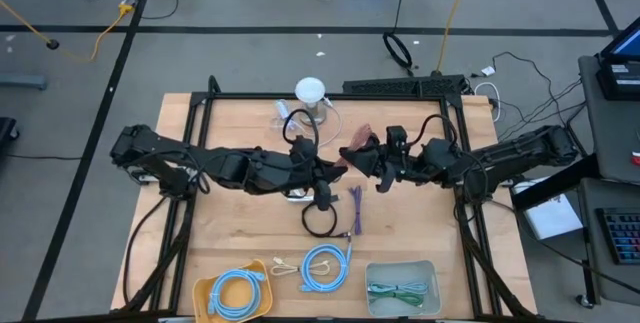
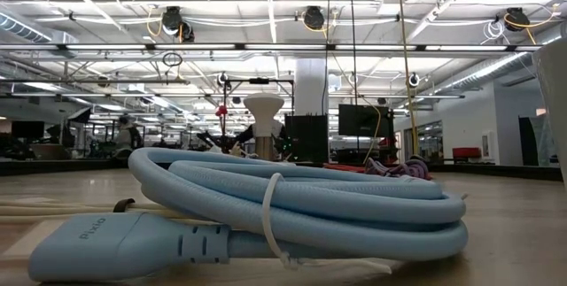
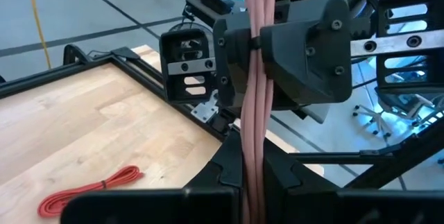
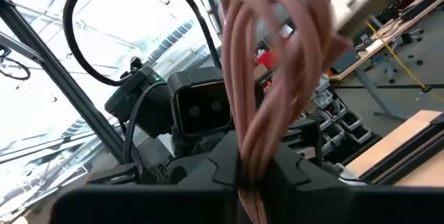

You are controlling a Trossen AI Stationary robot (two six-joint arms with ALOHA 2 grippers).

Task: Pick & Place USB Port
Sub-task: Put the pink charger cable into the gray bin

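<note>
1. The bench [image 1: 230,223] is a flat top of pale wood with straight grain, framed by black metal rails.
2. Two dark, jointed arms reach in from either side and meet above the bench's middle. From above, a pink cable shows at the spot where the claws come together.
3. The left claw [image 3: 244,177] is closed tight on the pink USB cable [image 3: 251,99]. The smooth, rubbery strands run straight out between its matte black fingers.
4. The right claw [image 4: 243,175] faces the left one and is also clamped on that cable. The cable rises from it in loose loops ending in a pale, boxy plug [image 4: 357,2], which is blurred but still shows small square holes.
5. The cable therefore hangs in the air between both claws, off the wood. How long it is cannot be told.
6. A light blue cable [image 2: 292,202], thick and glossy, is coiled and cinched with a white tie. It fills the low view and blocks most of the bench behind it.
7. At the near edge sit a rounded yellow tray [image 1: 208,298] holding a blue coil and a grey-green rectangular tray [image 1: 430,273] holding green cable.
8. Another blue coil [image 1: 322,268] lies on bare wood between the trays.
9. A black cable loop [image 1: 320,221] and a thin purple cable [image 1: 355,208] lie near the centre, partly under the arms.
10. A flat red cable bundle [image 3: 90,189] lies on the wood, near the left wrist view's edge.
</note>
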